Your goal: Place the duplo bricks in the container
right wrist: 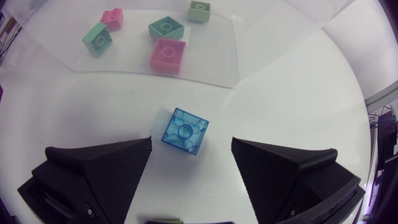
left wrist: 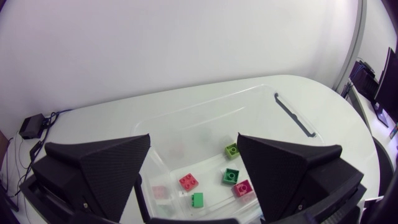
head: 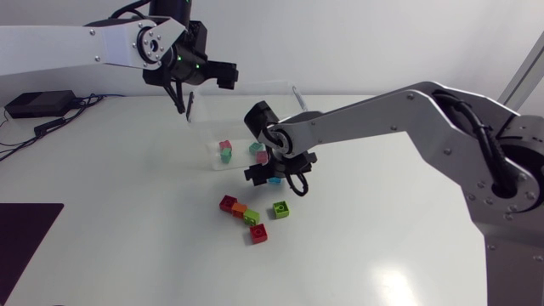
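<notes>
A clear plastic container (head: pixel 293 102) stands mid-table with several duplo bricks inside, pink (right wrist: pixel 168 55), green (right wrist: pixel 98 38) and red (left wrist: pixel 189 181) among them. My left gripper (head: pixel 184 106) hangs open above the container's back left corner; in the left wrist view (left wrist: pixel 194 143) nothing is between its fingers. My right gripper (head: pixel 274 174) is low at the container's front wall, open. A translucent blue brick (right wrist: pixel 185 130) lies on the table between its fingertips, touched by neither finger.
In front of the container a loose cluster lies on the table: a red brick (head: pixel 228 203), an orange one (head: pixel 240 209), a green one (head: pixel 252 217), another red one (head: pixel 258 234) and a lime one (head: pixel 280 209).
</notes>
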Tool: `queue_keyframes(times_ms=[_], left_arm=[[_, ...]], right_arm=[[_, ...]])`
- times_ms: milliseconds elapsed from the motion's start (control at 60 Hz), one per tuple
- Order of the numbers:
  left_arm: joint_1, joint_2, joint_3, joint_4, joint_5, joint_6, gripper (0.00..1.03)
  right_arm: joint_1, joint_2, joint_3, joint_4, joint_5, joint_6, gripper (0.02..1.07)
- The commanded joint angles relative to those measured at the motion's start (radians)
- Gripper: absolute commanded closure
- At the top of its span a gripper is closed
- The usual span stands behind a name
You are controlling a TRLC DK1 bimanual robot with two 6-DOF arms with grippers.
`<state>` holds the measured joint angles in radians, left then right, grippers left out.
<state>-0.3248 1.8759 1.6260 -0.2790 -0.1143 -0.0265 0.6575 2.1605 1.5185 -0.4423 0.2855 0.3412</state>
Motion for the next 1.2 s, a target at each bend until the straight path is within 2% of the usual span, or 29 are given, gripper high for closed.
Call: queue_keyframes(times_ms=[0, 717, 867, 967, 1183], left_arm=[[-0.005, -0.044, -0.037, 0.003, -0.008, -0.018, 0.06], [-0.02, -0.113, -0.052, 0.001, -0.007, -0.018, 0.06], [-0.028, -0.113, -0.052, 0.003, -0.007, -0.02, 0.06], [-0.03, -0.115, -0.052, 0.003, -0.007, -0.02, 0.06], [-0.026, -0.124, -0.063, 0.003, -0.007, -0.016, 0.06]], right_arm=[[-0.013, 0.012, -0.014, -0.007, -0.009, 0.021, 0.14], [-0.059, 0.07, 0.103, -0.09, -0.083, 0.021, 0.16], [-0.07, 0.114, 0.187, -0.176, -0.108, 0.024, 0.17], [-0.081, 0.134, 0.226, -0.196, -0.124, 0.022, 0.24], [-0.087, 0.157, 0.253, -0.213, -0.132, 0.022, 0.52]])
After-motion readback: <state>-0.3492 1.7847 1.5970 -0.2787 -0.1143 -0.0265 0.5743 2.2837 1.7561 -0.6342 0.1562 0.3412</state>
